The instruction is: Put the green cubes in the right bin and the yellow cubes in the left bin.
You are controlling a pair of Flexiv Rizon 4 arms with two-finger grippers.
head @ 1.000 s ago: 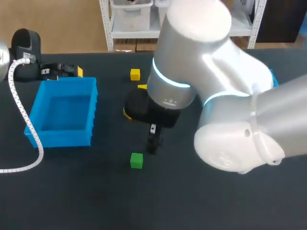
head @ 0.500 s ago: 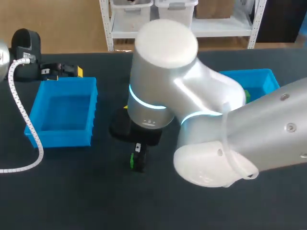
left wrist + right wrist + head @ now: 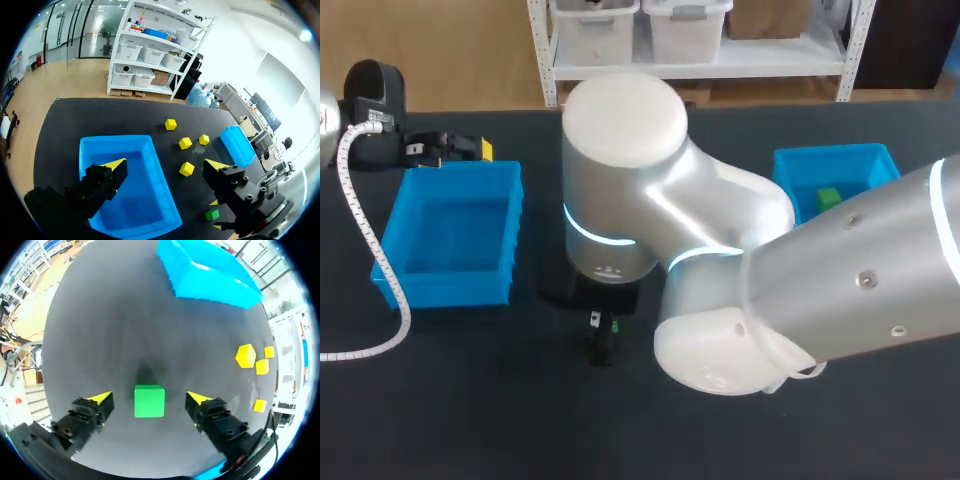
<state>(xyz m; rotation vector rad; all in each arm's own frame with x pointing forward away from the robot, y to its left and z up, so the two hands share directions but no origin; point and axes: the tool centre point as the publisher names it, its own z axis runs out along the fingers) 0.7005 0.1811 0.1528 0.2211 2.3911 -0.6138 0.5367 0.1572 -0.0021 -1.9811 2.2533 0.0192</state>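
A green cube [image 3: 149,401] lies on the black table between the fingers of my right gripper [image 3: 149,399], which is open with a gap on each side of the cube. From above, the right gripper [image 3: 603,340] stands over that cube [image 3: 611,325], mostly hiding it. Another green cube [image 3: 828,197] rests in the right bin [image 3: 868,160]. Several yellow cubes [image 3: 185,143] lie between the bins; the right arm hides them from above. My left gripper [image 3: 448,148] hangs open behind the left bin [image 3: 390,245], holding nothing; in its own view the gripper [image 3: 165,165] looks down over that bin [image 3: 115,142].
A white coiled cable [image 3: 360,230] runs along the left bin's outer side. The black body of my left gripper sits at the far left corner. Dark table shows in front of the green cube and the left bin.
My right arm has swung left and toward the front and come down over the green cube, which now sits between its fingers. The left arm has not moved.
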